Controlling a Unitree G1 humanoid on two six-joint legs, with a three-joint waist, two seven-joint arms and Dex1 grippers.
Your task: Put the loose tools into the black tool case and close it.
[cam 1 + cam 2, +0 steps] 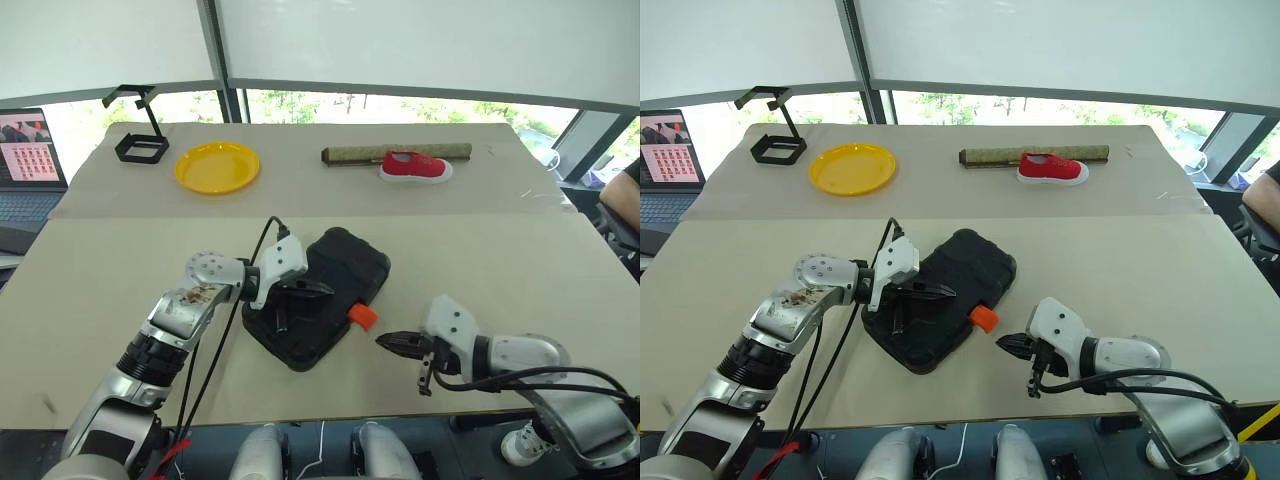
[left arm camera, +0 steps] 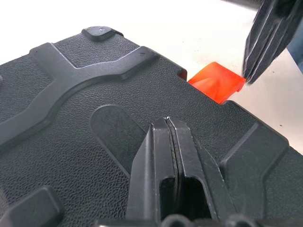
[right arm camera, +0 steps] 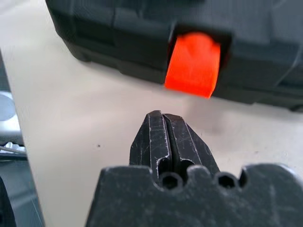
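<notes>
On the near half of the table, the case point(image 1: 318, 298) lies lid-down, latch point(image 1: 362, 316) still sticking out at 4 o'clock, left gripper point(image 1: 318, 291) pressing atop with jaws together, right gripper point(image 1: 388, 342), likewise closed and empty, poised just beside the latch.

laptop point(image 1: 25, 165): being cut off at the left edge
person's arm point(image 1: 622, 195): showing partly, right edge
tool case point(image 1: 345, 275) contents: hidden, lid down
</notes>
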